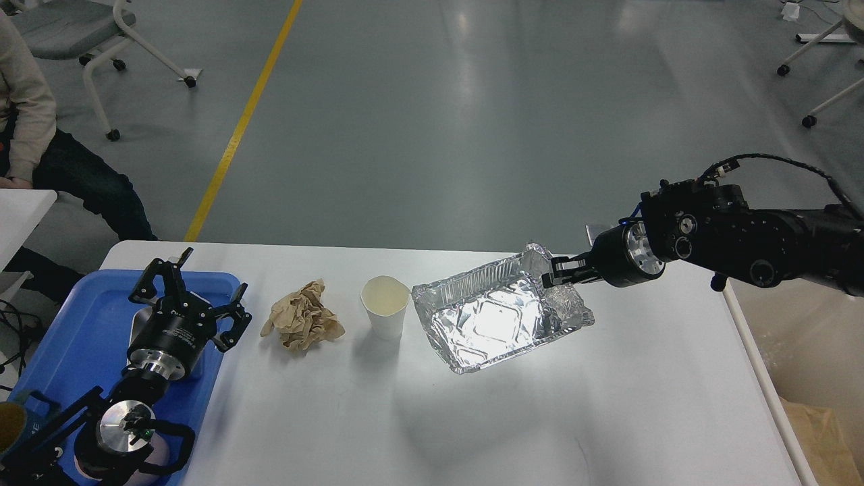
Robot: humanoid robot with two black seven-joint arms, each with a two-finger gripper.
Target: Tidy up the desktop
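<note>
The white desktop (472,418) fills the lower view. A crumpled brown paper ball (302,316) lies left of centre, with a white paper cup (385,307) upright to its right. My right gripper (559,272) is shut on the far right rim of a silver foil tray (493,317) and holds it tilted above the desktop, just right of the cup. My left gripper (192,293) is open and empty over the blue plastic tray (67,337) at the left.
A beige bin (803,378) holding brown paper stands off the desktop's right edge. A seated person (40,135) and an office chair are at the far left. A cup (10,425) shows at the bottom left corner.
</note>
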